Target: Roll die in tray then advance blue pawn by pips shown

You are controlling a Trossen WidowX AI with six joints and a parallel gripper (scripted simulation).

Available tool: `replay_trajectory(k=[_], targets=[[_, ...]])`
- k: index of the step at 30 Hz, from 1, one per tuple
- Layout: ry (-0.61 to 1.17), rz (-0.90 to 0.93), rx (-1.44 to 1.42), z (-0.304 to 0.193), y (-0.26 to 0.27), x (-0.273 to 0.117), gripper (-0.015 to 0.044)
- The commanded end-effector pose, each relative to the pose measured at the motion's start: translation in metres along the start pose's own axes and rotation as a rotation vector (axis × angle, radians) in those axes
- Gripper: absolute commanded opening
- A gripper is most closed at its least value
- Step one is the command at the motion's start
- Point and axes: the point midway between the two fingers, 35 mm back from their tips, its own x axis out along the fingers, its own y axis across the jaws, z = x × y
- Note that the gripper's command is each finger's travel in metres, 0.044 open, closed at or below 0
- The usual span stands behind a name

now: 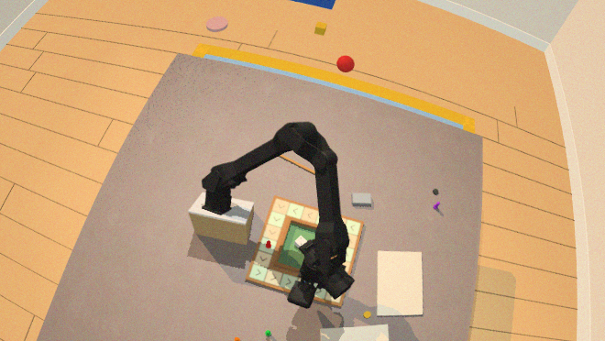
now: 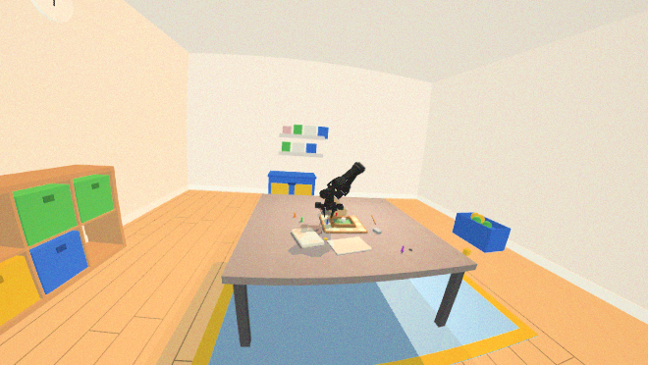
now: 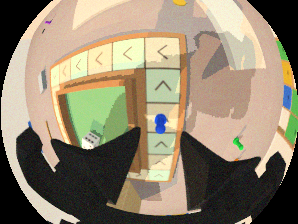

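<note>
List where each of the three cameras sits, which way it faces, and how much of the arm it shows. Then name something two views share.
Top: overhead, looking down on the table; the whole arm shows, base to pincer, above the game board.
Exterior: across the room, facing the table's near edge and the back wall; the arm shows small and whole.
Wrist: on the arm's end, looking down past both dark fingers at the blue pawn.
Shared: the white die in the green tray shows in top and wrist views.

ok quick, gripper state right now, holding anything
Gripper: partly open, holding nothing; it hangs over the blue pawn, fingers to either side, not closed on it. The die lies in the tray.
</note>
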Motion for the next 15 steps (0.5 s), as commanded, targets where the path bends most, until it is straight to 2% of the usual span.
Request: replay_trajectory(k=[1, 15], targets=[[0.011, 0.008, 0.012, -0.004, 0.000, 0.009, 0.0200], [0.011, 0.010, 0.012, -0.004, 0.001, 0.031, 0.0200]])
